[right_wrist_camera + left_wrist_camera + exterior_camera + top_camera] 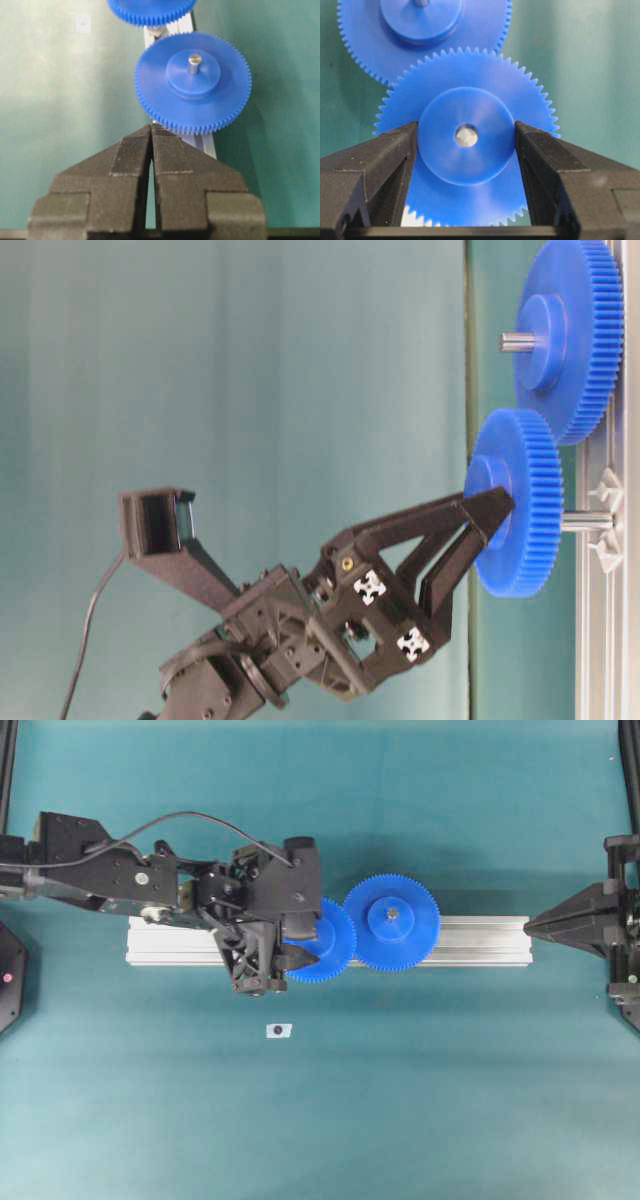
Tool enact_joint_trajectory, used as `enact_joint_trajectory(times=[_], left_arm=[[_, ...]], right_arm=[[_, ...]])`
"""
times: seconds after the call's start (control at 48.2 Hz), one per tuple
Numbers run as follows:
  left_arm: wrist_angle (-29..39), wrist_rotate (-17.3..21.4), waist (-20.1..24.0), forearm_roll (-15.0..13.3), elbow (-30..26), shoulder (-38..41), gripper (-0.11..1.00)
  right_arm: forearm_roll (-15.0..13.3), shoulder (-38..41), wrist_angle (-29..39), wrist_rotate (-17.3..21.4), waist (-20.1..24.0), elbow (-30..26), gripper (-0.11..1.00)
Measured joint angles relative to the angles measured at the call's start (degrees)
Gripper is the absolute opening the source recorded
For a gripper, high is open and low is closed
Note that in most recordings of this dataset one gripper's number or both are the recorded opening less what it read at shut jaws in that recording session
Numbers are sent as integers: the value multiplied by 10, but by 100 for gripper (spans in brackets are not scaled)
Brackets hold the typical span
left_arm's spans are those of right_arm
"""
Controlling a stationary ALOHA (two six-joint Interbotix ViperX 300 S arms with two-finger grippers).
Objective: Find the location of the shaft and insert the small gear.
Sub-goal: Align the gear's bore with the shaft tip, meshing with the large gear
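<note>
The small gear [335, 945] is a blue toothed wheel with a raised hub, level over the rail, its teeth above the larger gear's. My left gripper [305, 946] is shut on its hub, one finger on each side [466, 135]. In the table-level view a silver-grey shaft [585, 522] runs from under the gear [520, 505] into the rail. A pale faceted end shows in the gear's centre hole [466, 135]. My right gripper [528, 925] is shut and empty at the rail's right end [151, 127].
The larger blue gear [392, 920] with a grey pin centre sits on the aluminium rail [480, 942] just right of the small gear. A tiny clear-white piece with a dark centre [278, 1031] lies on the green mat in front of the rail.
</note>
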Motion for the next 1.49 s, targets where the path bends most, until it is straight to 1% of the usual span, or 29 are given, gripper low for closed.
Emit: enact_joint_trajectory(times=[0.435, 0.85, 1.493], left_arm=[[10, 3, 1, 0, 2, -8, 64], [7, 2, 1, 0, -30, 13, 64], [16, 1, 1, -1, -32, 13, 64]], right_arm=[[1, 0, 0, 1, 0, 0, 6], [1, 0, 0, 0, 0, 2, 5], [1, 1, 0, 1, 1, 4, 5]])
